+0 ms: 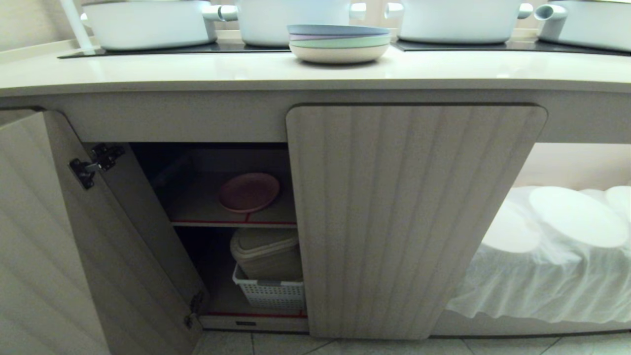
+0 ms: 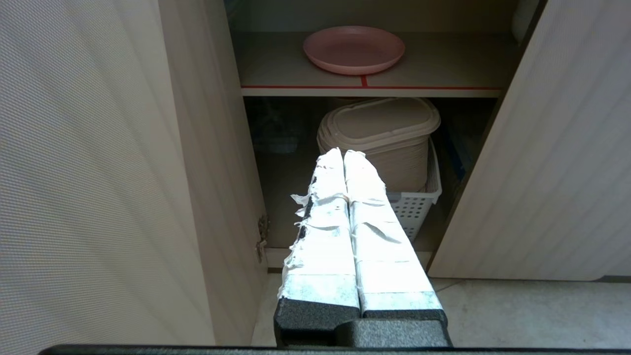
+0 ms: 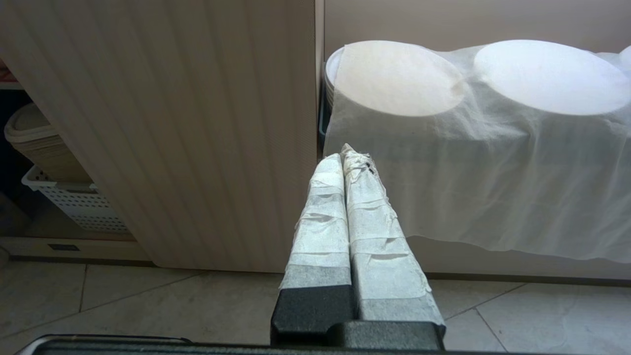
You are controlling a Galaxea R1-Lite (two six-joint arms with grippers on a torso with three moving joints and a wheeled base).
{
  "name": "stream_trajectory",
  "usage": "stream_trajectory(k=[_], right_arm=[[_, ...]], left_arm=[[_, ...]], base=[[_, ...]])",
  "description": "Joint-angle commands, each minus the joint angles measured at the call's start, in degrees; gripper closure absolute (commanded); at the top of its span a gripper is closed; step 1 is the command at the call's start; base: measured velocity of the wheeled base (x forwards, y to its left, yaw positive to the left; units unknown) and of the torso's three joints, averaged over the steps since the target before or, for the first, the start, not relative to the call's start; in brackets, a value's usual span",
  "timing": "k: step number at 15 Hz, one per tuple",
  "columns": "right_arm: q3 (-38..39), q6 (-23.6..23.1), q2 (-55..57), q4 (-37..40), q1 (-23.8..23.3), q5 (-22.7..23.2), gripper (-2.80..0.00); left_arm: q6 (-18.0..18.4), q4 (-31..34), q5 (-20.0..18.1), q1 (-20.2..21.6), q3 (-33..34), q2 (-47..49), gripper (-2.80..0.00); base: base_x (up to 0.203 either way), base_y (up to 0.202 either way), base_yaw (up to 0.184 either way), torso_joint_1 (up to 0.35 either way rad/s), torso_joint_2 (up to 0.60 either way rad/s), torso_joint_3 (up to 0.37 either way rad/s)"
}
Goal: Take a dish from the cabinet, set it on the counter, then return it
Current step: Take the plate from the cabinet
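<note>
The pink dish (image 1: pixel 249 191) (image 2: pixel 354 49) lies flat on the red-edged upper shelf of the cabinet (image 1: pixel 414 217), whose left door (image 1: pixel 44 236) stands swung open and whose right door is closed. Above runs the cream counter (image 1: pixel 197 69). My left gripper (image 2: pixel 343 154) is shut and empty, held low in front of the open compartment, well short of the dish. My right gripper (image 3: pixel 347 150) is shut and empty too, facing the closed right door (image 3: pixel 197 123). Neither arm shows in the head view.
A stack of pastel plates (image 1: pixel 339 43) and several pale pots (image 1: pixel 148 22) stand on the counter by the black cooktop panels. Below the shelf a beige lidded tub (image 2: pixel 379 133) sits in a white basket (image 1: pixel 270 293). White-draped plates (image 1: pixel 577 217) fill the recess at right.
</note>
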Motion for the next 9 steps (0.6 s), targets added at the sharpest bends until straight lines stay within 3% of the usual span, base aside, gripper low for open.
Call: stream_trajectory(k=[1, 9], right_arm=[[0.0, -0.02, 0.0, 0.02, 0.01, 0.0, 0.0], [0.0, 0.07, 0.0, 0.02, 0.01, 0.0, 0.0]], left_arm=[[0.09, -0.01, -0.08, 0.0, 0.0, -0.02, 0.0], [0.18, 0.02, -0.09, 0.0, 0.0, -0.02, 0.0]], base=[[0.0, 0.0, 0.0, 0.0, 0.0, 0.0], [0.0, 0.0, 0.0, 0.0, 0.0, 0.0]])
